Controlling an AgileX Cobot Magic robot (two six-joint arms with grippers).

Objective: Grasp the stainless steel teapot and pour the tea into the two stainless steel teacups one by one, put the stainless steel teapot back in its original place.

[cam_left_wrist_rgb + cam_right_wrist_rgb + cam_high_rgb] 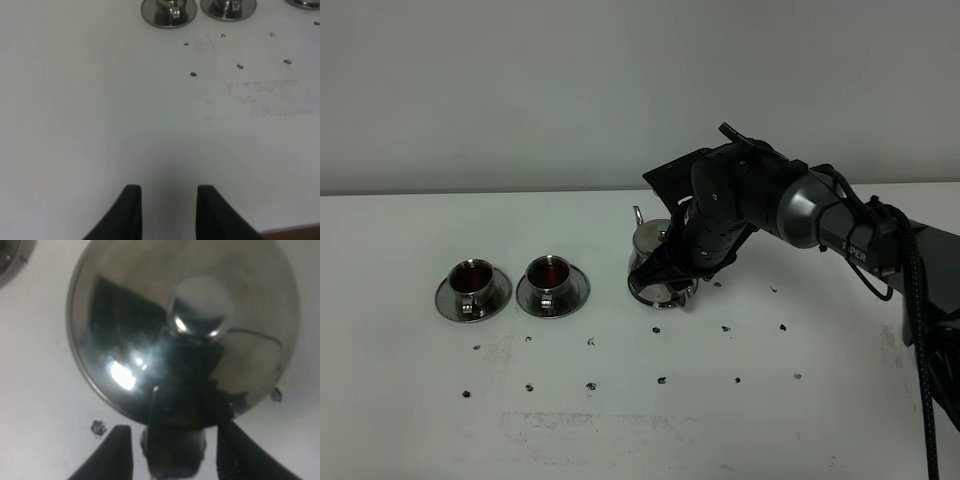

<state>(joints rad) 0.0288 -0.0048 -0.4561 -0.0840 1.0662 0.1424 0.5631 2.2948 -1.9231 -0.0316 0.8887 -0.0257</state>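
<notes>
On the white desk point(620, 400), right of centre, stands the shiny rounded stainless steel teapot point(650, 262) with knobbed lid. Right gripper point(175, 450) is at the pot's loop handle point(174, 440); its dark jaws sit either side of the handle with slight gaps showing, so I cannot tell whether they grip it or have let go. Left gripper point(169, 210) hangs over bare desk, jaws apart, holding nothing.

Handling judgement: rigid polished steel, slick to pads, likely heavier if tea remains. The handle is the only sensible hold; the body is too round and glossy.

The two small shiny steel teacups point(472, 280) point(549, 276) on wide saucers sit left of the pot, both showing dark reddish liquid, so pouring looks done.
</notes>
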